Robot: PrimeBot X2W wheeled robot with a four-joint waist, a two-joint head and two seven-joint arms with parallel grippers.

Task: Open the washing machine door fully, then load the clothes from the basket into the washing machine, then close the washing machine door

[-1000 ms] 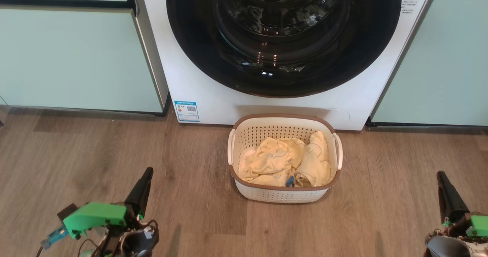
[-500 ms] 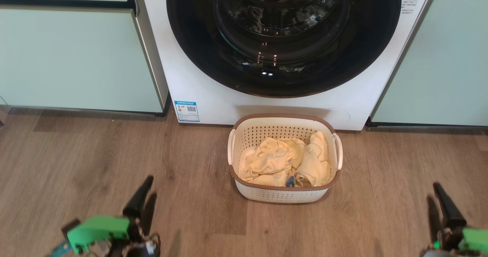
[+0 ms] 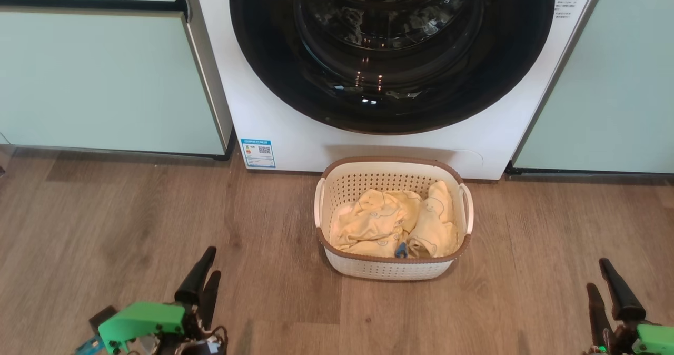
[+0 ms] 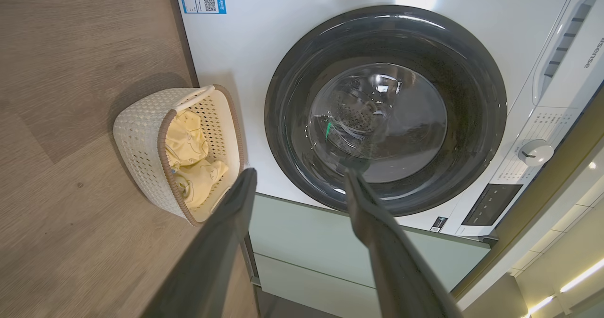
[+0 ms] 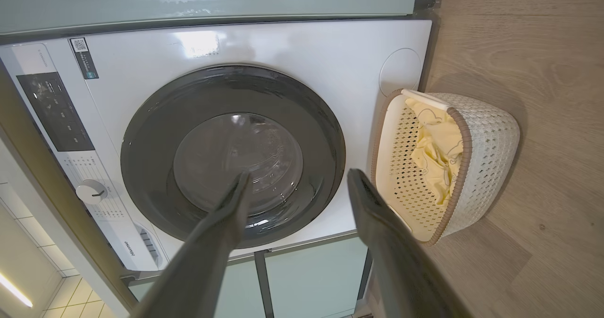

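The head view's top edge cuts off the upper part of the washing machine door [image 3: 392, 55], and the clothes [image 3: 379, 220] lie too crumpled to count. The door sits shut in the white washing machine [image 3: 295, 134], its glossy black rim ringing a bulging clear bowl. The cream, brown-rimmed basket [image 3: 392, 161] stands on the wood floor [image 3: 131, 213] just before the machine, holding the pale yellow garments. The left gripper [image 4: 301, 172] and right gripper [image 5: 299, 174] hang well apart from the basket, jaws spread wide, holding nothing.
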